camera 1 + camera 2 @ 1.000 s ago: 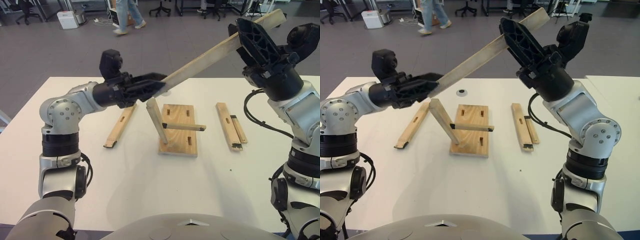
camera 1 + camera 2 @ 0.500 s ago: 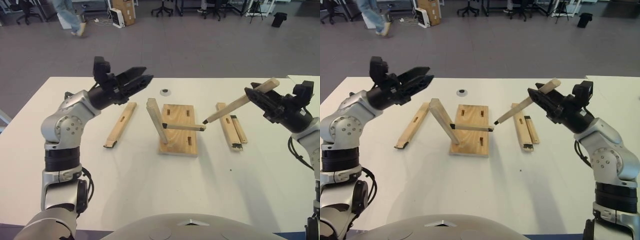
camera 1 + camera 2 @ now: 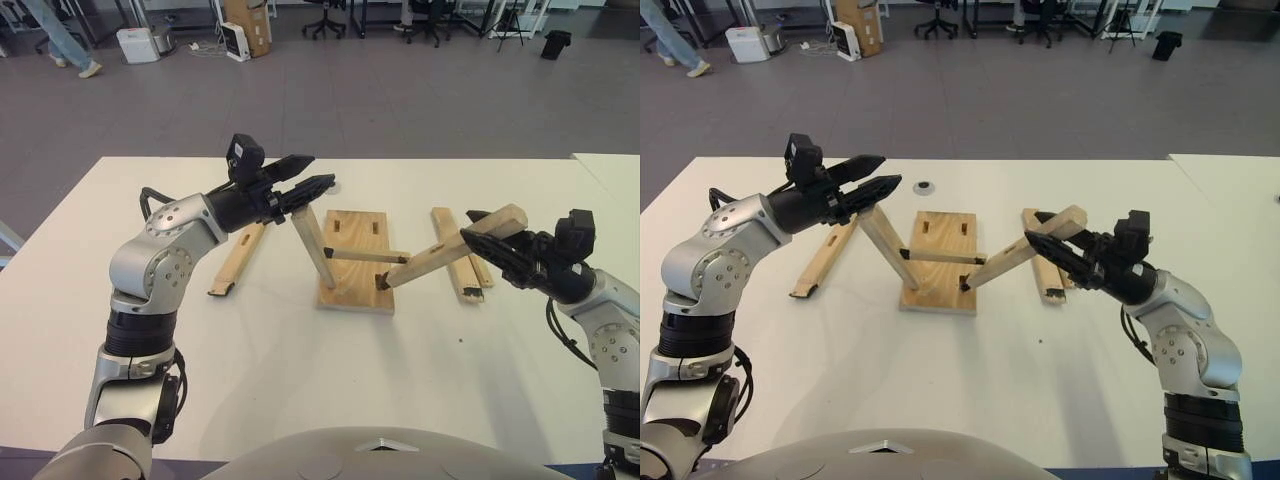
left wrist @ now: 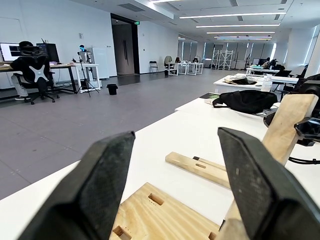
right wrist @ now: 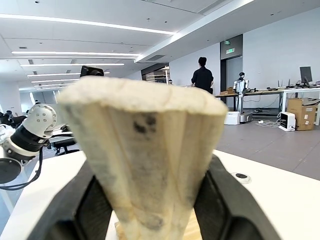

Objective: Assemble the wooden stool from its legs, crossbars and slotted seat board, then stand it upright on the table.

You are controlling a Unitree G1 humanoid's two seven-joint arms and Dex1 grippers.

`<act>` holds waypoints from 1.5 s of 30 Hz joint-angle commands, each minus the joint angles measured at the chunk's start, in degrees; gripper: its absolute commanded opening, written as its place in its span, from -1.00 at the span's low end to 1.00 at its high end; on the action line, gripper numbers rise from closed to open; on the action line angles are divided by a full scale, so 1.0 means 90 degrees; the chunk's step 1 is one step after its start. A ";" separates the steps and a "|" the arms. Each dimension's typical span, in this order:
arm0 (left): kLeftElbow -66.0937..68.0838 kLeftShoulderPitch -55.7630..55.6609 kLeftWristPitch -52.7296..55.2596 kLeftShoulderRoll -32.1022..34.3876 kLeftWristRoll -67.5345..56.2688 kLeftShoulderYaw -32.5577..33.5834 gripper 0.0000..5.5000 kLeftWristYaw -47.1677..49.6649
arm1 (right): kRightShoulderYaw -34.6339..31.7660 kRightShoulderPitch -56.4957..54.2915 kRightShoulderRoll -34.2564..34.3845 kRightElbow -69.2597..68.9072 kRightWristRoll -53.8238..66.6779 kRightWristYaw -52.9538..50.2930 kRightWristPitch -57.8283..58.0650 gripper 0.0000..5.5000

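The seat board (image 3: 357, 240) lies flat mid-table (image 3: 300, 380), slots up. A standing leg (image 3: 313, 245) leans on it, top tipped left, with a crossbar (image 3: 365, 256) running right from its middle. The left tool (image 3: 322, 170), spread, hangs just by that leg's top. The right tool (image 3: 478, 235) pinches a second leg (image 3: 430, 258). This leg slants down-left to the board's near right edge, beside the crossbar's free end. A loose leg (image 3: 238, 255) lies left of the board, and two pieces (image 3: 460, 278) lie right of it.

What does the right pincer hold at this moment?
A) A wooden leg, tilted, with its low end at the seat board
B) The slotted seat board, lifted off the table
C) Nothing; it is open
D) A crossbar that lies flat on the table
A: the right pincer is shut on a wooden leg that slants down to the seat board, which lies flat on the table.
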 commanded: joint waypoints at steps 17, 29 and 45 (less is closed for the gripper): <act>0.0525 0.0159 -0.0152 -0.0024 0.0485 -0.0270 0.10 0.0105 | 0.1477 -0.2900 -0.0736 0.2564 -0.1594 0.2528 -0.0089 -0.25; 0.0704 0.0133 -0.0201 0.0067 0.0524 -0.0346 0.10 -0.0037 | 0.0853 -0.1485 0.0053 0.1802 -0.0999 0.1729 -0.0066 -0.25; 0.0750 0.0168 -0.0206 0.0023 0.0542 -0.0399 0.10 -0.0063 | 0.0978 -0.2207 -0.0438 0.3011 -0.1586 0.2099 -0.0834 -0.25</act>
